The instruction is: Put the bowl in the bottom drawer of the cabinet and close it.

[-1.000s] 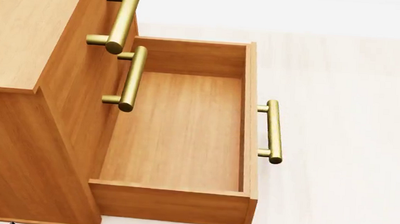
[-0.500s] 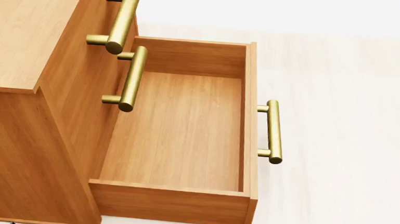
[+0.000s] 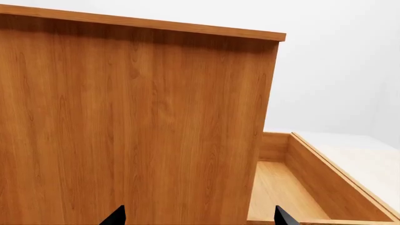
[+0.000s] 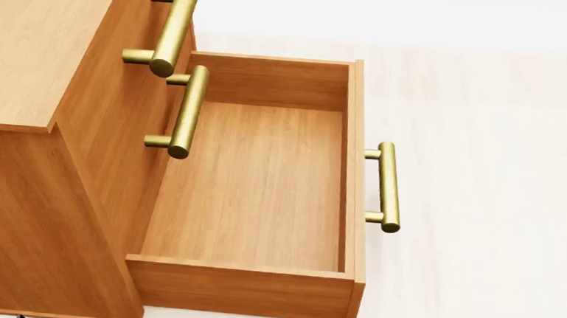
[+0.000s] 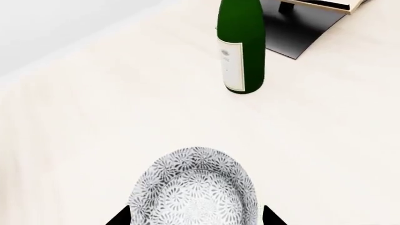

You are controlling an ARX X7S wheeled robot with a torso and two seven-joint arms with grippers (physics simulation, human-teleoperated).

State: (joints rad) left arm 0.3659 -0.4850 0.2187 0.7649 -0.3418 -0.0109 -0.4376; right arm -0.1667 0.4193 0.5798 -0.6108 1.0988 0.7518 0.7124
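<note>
Looking down my right wrist, the bowl (image 5: 195, 190) sits upright on the pale surface (image 5: 93, 117) directly ahead of my right gripper (image 5: 195, 220). Its two black fingertips (image 5: 120, 218) show one on each side of the bowl's near rim, set wide and not touching it. The bowl is round, so no long axis to line up with; a straight reach forward and down should do, one finger inside the rim or both around it, I judge. A green bottle (image 5: 240, 47) stands well beyond the bowl, with a dark base plate (image 5: 297, 28) farther off.

Left gripper (image 3: 200, 220): only two fingertip ends show, well apart, facing the cabinet (image 3: 137, 126) side wall, holding nothing.

From the head, the bottom drawer (image 4: 252, 187) is pulled fully out and has nothing in it, brass handle (image 4: 387, 186) on its right face. The bowl barely shows there, perhaps a patterned speck at the near right corner.

Right arm is plainly the nearer one. The bowl lies right of the drawer, so the carry goes leftward over the handle side.
</note>
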